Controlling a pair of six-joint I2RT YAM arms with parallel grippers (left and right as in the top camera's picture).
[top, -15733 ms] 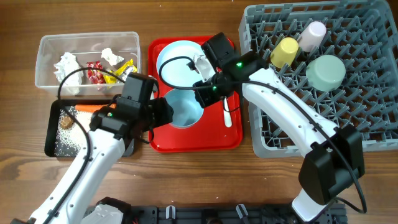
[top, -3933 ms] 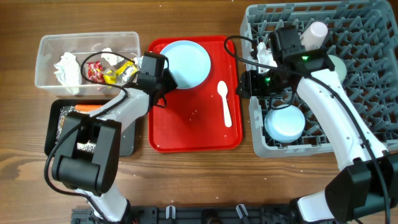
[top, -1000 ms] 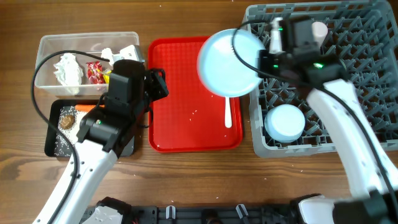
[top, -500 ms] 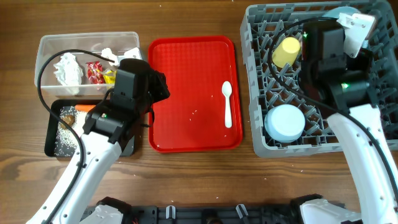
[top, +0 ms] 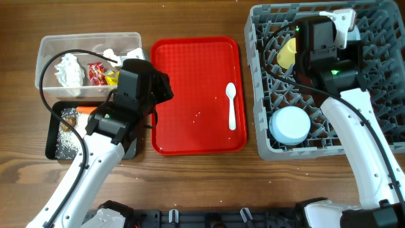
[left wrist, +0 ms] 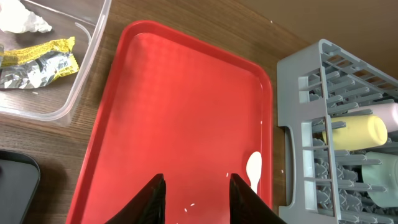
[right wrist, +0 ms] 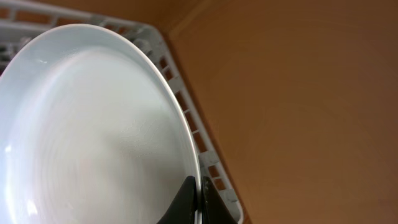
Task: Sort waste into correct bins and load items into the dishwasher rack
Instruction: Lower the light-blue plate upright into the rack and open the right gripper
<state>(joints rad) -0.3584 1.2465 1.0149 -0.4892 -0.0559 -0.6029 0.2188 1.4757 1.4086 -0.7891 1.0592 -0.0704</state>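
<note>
My right gripper (right wrist: 198, 198) is shut on the rim of the pale blue plate (right wrist: 93, 124), which stands on edge over the far part of the grey dishwasher rack (top: 380, 126). The overhead view shows that arm (top: 319, 44) covering the plate. In the rack lie a yellow cup (top: 288, 54) and an upturned bowl (top: 290, 124). A white spoon (top: 231, 106) lies on the red tray (top: 190, 63). My left gripper (left wrist: 194, 186) hangs open and empty over the tray's left half. The clear tub (top: 47, 82) holds tissues (top: 68, 68) and wrappers (top: 101, 75).
The black tray (top: 50, 149) at the left holds rice grains (top: 63, 142), a carrot (top: 85, 111) and a brown lump (top: 66, 121). A few white grains (left wrist: 193, 202) lie on the red tray. The rack's corner rim (right wrist: 205, 149) shows behind the plate.
My right gripper carried the plate from the back of the red tray to the back of the rack and tipped it on edge. The left arm rose and moved a little farther out.
</note>
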